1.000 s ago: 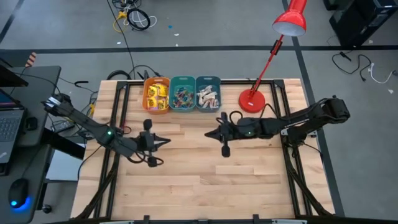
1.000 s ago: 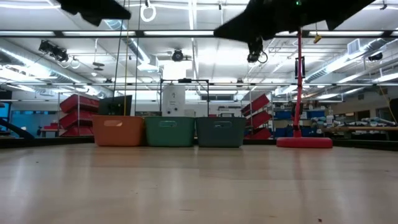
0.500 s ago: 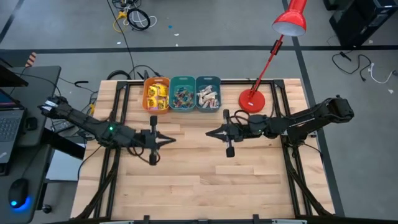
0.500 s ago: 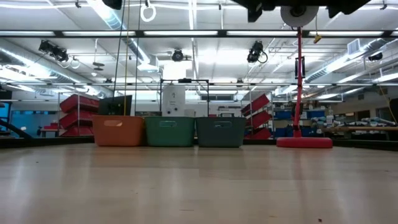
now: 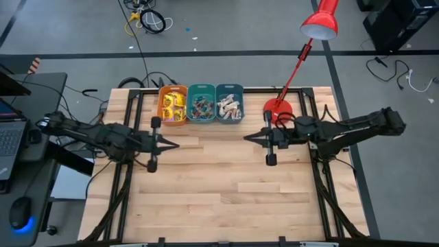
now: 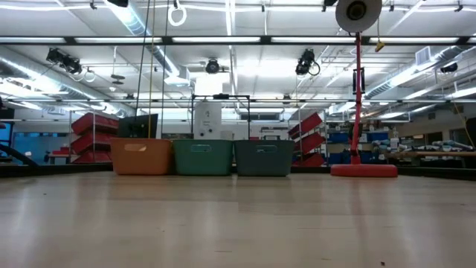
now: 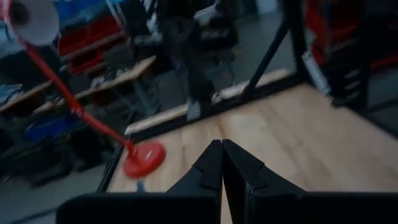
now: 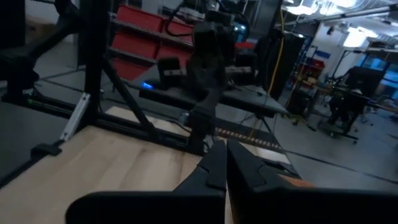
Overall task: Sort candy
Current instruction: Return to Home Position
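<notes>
1. Centre-left of the high view: left gripper, over the pale wooden tabletop, pointing toward the frame's right. Narrow, tips pressed together, nothing held.
2. Lower middle of the left wrist view: two dark fingers meeting tip to tip with no gap, bare wood beyond them.
3. Centre-right of the high view: right gripper, pointing toward the frame's left, facing the left gripper and well apart from it. Narrow too, empty.
4. Lower middle of the right wrist view: dark fingers closed against each other, nothing between.
5. Upper middle of the high view, along the table's far edge: three small plastic bins touching in a row, namely orange rectangular bin, teal rectangular bin, and grey-blue rectangular bin. Both grippers lower in the frame, clear of them.
6. Inside the orange bin: square yellow candy packets.
7. Inside the teal bin: tiny blue, red and orange candy pieces.
8. Inside the grey-blue bin: pale whitish stick-shaped candies.
9. Right of the bins, near the upper right: red desk lamp, round base on the wood, shade leaning past the table edge.
10. Middle of the low view: the same three bins side by side, contents hidden behind their walls.
</notes>
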You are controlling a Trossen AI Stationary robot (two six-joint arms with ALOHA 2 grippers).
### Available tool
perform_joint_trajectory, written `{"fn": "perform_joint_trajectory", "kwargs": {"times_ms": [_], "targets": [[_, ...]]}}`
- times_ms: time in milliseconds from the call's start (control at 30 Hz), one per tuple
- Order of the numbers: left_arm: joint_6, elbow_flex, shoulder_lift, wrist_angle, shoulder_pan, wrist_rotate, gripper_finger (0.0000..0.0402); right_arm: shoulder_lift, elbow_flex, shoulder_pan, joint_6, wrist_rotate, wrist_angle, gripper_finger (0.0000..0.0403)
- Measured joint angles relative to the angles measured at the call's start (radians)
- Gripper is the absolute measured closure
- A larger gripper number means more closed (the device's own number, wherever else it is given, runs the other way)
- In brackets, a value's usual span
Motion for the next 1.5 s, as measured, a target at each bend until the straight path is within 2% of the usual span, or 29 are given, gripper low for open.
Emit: {"fn": "perform_joint_trajectory", "kwargs": {"times_ms": [67,200,400,667,800,933,1200,1500], "targets": [[0.001,-0.025,-0.043,0.017,0.000,0.031,0.0387,-0.020,0.000,-0.013,-0.004,0.000,-0.029,0.0403],[0.007,-0.086,-0.134,0.024,0.006,0.026,0.0387,-0.056,0.000,-0.041,-0.027,-0.001,-0.046,0.0403],[0.000,-0.181,-0.299,0.037,0.046,0.019,0.0387,-0.122,0.000,-0.078,-0.034,-0.099,-0.068,0.0403],[-0.032,-0.278,-0.476,0.048,0.054,0.056,0.0387,-0.216,-0.003,-0.079,-0.026,-0.092,-0.162,0.0403],[-0.051,-0.319,-0.538,0.036,0.054,0.046,0.0387,-0.278,-0.049,-0.079,-0.018,-0.068,-0.158,0.0403],[-0.053,-0.347,-0.593,0.000,0.054,0.012,0.0387,-0.359,-0.131,-0.079,0.017,-0.067,-0.113,0.0403],[-0.087,-0.448,-0.670,0.032,0.054,0.035,0.0387,-0.499,-0.299,-0.079,0.053,-0.066,0.000,0.0403],[-0.105,-0.515,-0.670,0.083,0.054,0.046,0.0387,-0.642,-0.427,-0.079,0.086,-0.065,0.046,0.0403]]}}
